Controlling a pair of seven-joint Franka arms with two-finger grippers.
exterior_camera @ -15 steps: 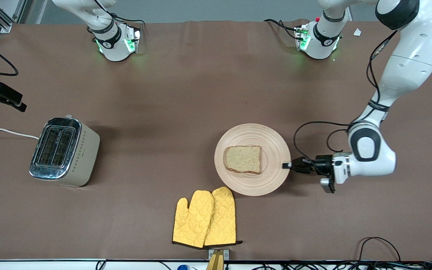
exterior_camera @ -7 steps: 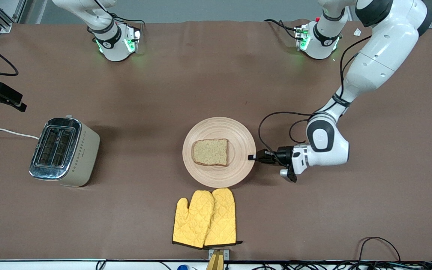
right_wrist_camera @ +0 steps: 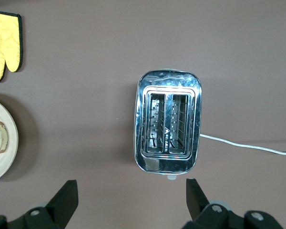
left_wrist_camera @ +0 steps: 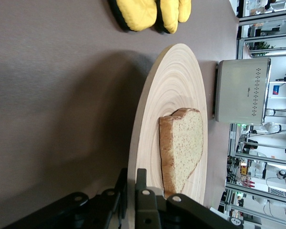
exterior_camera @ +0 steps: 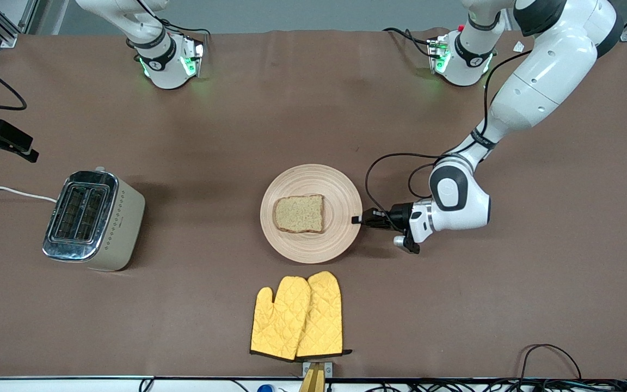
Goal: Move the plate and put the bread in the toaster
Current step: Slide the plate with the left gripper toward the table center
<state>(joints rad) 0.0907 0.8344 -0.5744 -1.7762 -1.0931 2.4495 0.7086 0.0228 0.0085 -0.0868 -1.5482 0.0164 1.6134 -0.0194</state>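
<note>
The round wooden plate [exterior_camera: 340, 201] is held a little above the brown table with the slice of bread [exterior_camera: 299, 213] flat on its middle. My left gripper [exterior_camera: 358, 219] is shut on the plate's rim at the edge toward the left arm's end; the left wrist view shows one finger above and one below the rim [left_wrist_camera: 138, 143], close to the bread [left_wrist_camera: 183, 143]. The cream toaster [exterior_camera: 96, 220] stands toward the right arm's end, both slots empty. My right gripper [right_wrist_camera: 131, 188] hangs open high over the table beside the toaster [right_wrist_camera: 168, 121], holding nothing.
A pair of yellow oven mitts [exterior_camera: 297, 316] lies nearer to the front camera than the plate. The toaster's white cord [exterior_camera: 8, 190] runs off the table's edge at the right arm's end.
My left gripper has carried the plate with the bread toward the toaster's end of the table and slightly away from the mitts. The right arm has not moved.
</note>
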